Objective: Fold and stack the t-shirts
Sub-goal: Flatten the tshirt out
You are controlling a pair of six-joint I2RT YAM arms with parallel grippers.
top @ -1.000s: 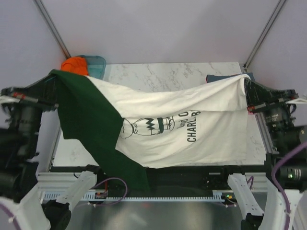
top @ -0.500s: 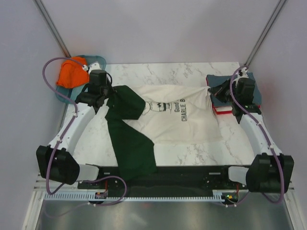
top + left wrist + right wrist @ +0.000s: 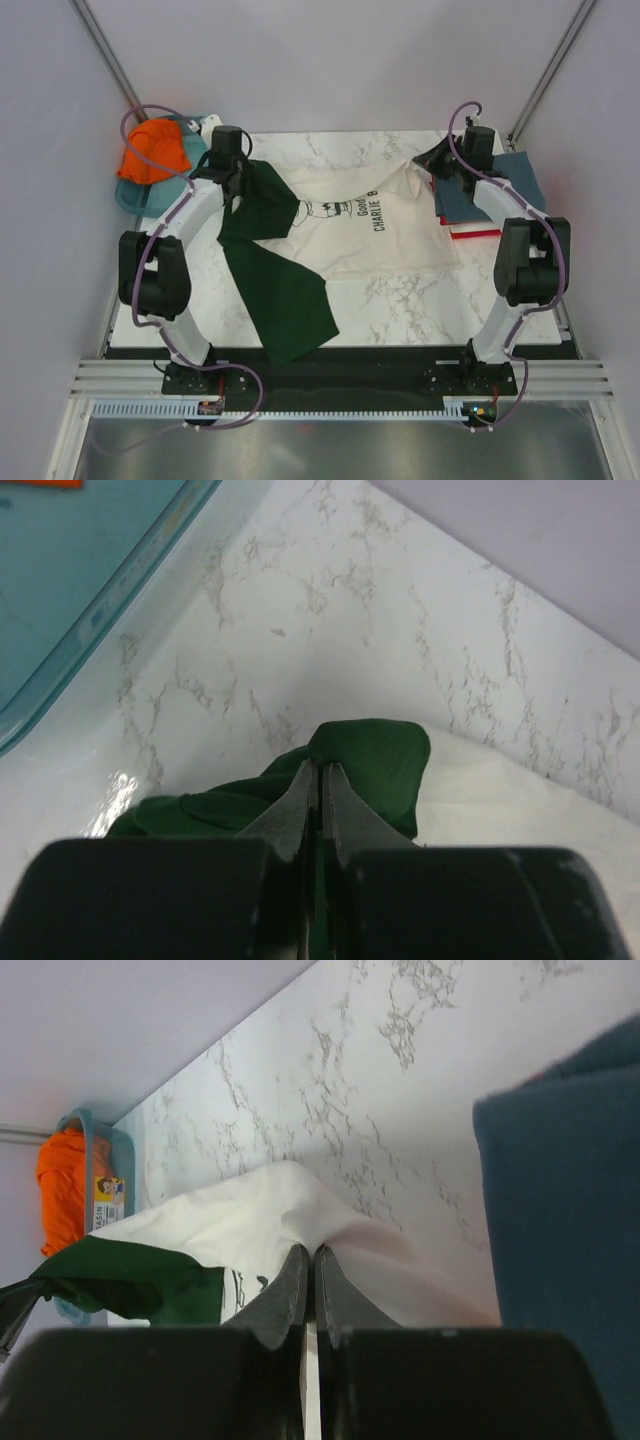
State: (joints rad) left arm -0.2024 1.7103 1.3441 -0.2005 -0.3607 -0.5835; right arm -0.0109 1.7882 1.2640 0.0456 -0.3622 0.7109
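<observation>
Now, step: spreading the cream t-shirt on the counter.
Left pincer, right pincer: each pinches its cloth.
Next: likely release, then fold.

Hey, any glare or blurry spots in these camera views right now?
Top view: evenly lit, sharp, only faint shadows. Left wrist: a glare patch on the table near the shirt; the left fingers, close up, are soft. Right wrist: no glare; the right fingers gripping the shirt are blurred too.

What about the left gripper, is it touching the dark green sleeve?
Touching. The left wrist view shows the left gripper closed, pinching a bunched fold of the dark green sleeve.
</observation>
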